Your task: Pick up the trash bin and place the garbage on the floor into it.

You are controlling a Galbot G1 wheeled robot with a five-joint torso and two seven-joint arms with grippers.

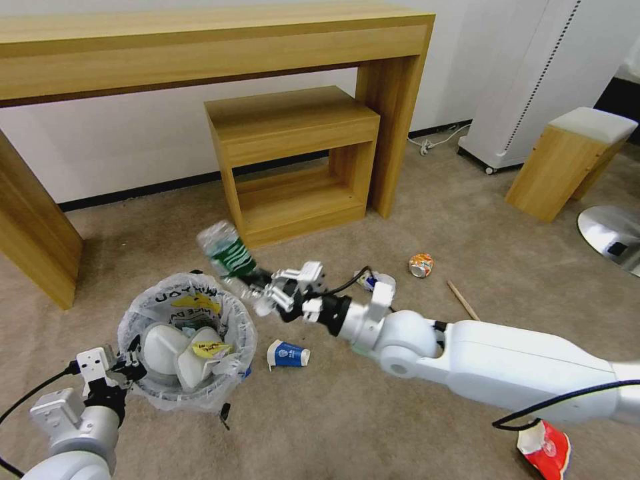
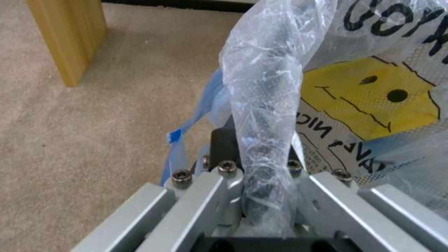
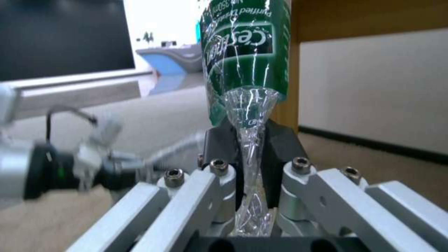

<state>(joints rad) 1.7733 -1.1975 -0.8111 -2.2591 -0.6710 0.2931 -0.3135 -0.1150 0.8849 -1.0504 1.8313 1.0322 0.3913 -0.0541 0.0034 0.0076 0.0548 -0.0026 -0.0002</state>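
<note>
Beige carpet floor [image 1: 167,233] is seen before a wooden desk [image 1: 200,47], with a small wooden shelf unit [image 1: 293,160] under it. The trash bin [image 1: 187,340], lined with a clear printed bag, is held at its left rim by the left gripper [image 1: 127,370]; in the left wrist view the jaws are closed tight on rim and bag plastic together [image 2: 261,147]. Two white slippers [image 1: 177,350] are observed inside the bin. The right gripper [image 1: 257,283] is raised just beside the bin's far rim, jaws clamped on the crushed neck of a small clear bottle [image 1: 227,250] with a green label; the neck is pinched flat between the pads [image 3: 280,147]. On the floor are noted: a blue-white paper cup [image 1: 288,353] near the bin, a crushed orange can [image 1: 421,265], a wooden stick [image 1: 463,300] and a crushed red paper cup.
</note>
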